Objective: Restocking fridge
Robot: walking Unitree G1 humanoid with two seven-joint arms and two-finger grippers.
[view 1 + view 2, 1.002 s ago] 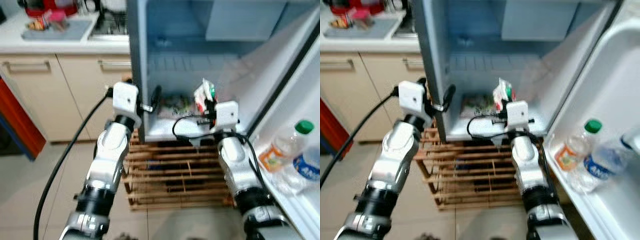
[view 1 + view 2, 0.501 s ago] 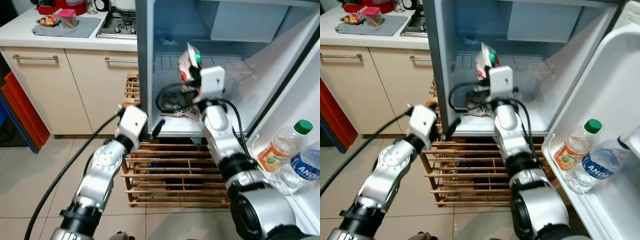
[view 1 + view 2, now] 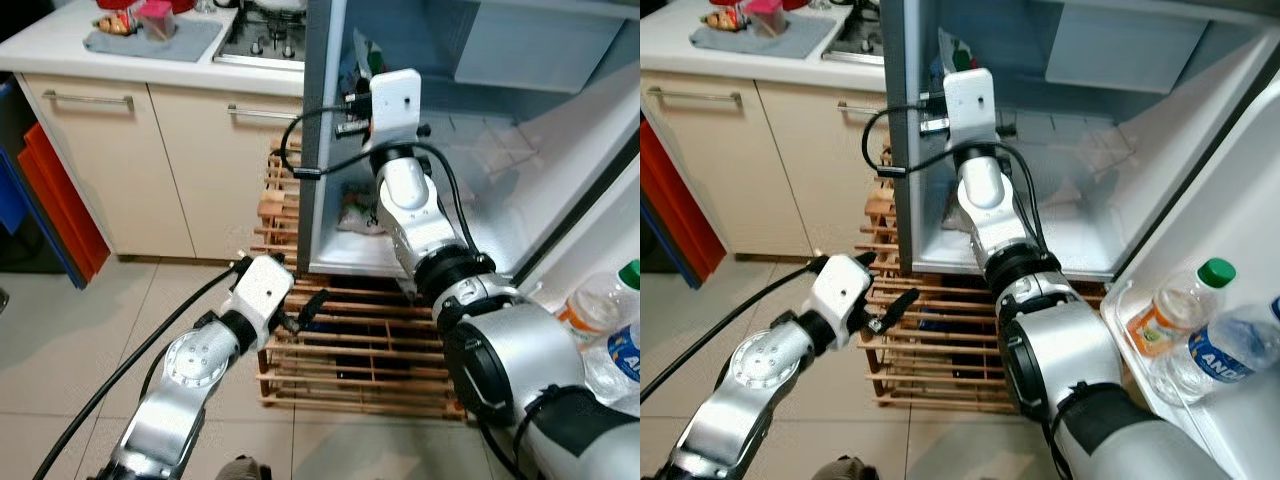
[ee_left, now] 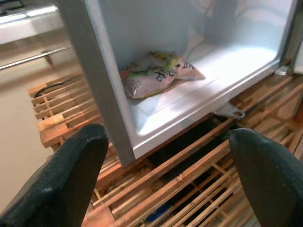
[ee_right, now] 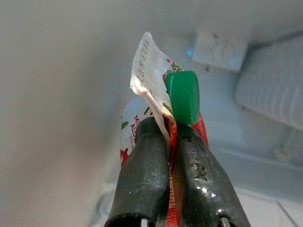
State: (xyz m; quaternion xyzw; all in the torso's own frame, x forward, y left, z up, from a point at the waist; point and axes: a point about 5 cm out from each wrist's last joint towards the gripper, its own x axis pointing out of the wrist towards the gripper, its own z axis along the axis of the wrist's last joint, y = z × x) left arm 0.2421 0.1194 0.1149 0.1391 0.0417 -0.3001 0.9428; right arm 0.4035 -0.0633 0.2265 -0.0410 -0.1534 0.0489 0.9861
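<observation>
Your right gripper [image 5: 170, 142] pinches the pouch [image 5: 151, 90] just below its green cap [image 5: 183, 97], raised inside the fridge [image 3: 520, 150]. Expect it light, soft, floppy; grip beside the stiff spout. Left gripper [image 4: 165, 165] hangs spread, idle.

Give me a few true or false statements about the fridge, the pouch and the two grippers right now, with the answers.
1. The right gripper is shut on a pouch with a green cap. True.
2. The left gripper grips the snack bag. False: it is open, outside the fridge, over the wooden crate.
3. The snack bag lies on the fridge floor. True.
4. The fridge door is closed. False: it stands open.
5. The door shelf holds bottles. True.
</observation>
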